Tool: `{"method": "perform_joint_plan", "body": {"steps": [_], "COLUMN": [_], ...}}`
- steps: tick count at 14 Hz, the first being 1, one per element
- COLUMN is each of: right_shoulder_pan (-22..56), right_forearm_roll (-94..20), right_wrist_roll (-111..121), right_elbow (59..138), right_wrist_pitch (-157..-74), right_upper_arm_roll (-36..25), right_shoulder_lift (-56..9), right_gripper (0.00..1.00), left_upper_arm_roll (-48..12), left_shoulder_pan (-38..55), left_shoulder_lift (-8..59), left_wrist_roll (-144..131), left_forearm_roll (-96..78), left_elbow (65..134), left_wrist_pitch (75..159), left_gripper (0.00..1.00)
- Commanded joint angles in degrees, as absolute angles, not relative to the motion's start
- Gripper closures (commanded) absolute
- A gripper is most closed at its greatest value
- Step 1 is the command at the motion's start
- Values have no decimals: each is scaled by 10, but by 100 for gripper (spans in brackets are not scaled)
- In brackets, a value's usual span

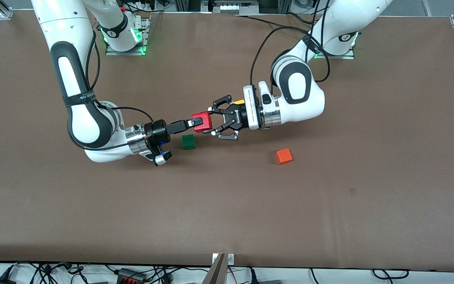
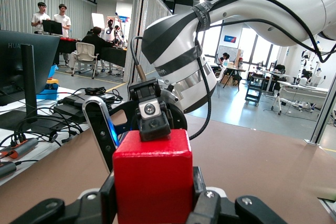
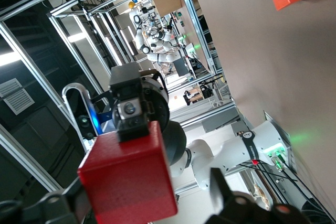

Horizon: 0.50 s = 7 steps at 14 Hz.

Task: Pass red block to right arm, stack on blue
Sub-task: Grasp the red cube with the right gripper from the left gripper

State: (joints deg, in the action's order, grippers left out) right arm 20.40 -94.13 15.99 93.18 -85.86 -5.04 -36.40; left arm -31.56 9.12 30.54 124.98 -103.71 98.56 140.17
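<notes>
Left claw (image 1: 212,121), at the centre of the front view, appears to be clenching the red block (image 1: 202,121) across two side faces, up over the brown table (image 1: 329,197). The right gripper (image 1: 191,124) is closing on the same cube's free end. You are probably handling something light, rigid and smooth, so grip flat opposite faces squarely. The green cube (image 1: 188,141) is lying just below, and the orange-red cube (image 1: 284,156) lower in the frame. The blue cube is not showing.
</notes>
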Motion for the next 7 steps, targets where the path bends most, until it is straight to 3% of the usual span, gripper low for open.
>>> {"method": "perform_joint_plan", "body": {"steps": [1, 2, 7], "right_shoulder_pan": [205, 205, 207], "right_forearm_roll": [-947, -948, -962], "right_wrist_roll": [151, 151, 155], "right_elbow": [932, 932, 932], "right_wrist_pitch": [-859, -859, -860], "right_upper_arm_roll": [-52, -52, -53], "right_shoulder_lift": [-357, -356, -355], "right_gripper": [74, 83, 86], "left_upper_arm_roll": [-321, -322, -322], "left_shoulder_pan": [92, 92, 90], "left_shoulder_lift": [307, 307, 306], "left_wrist_roll": [1295, 1295, 1293], "left_forearm_roll": [-1063, -1063, -1062], "left_elbow": [975, 975, 975], "left_wrist_pitch": [1424, 1424, 1424], "left_gripper": [95, 95, 94]}}
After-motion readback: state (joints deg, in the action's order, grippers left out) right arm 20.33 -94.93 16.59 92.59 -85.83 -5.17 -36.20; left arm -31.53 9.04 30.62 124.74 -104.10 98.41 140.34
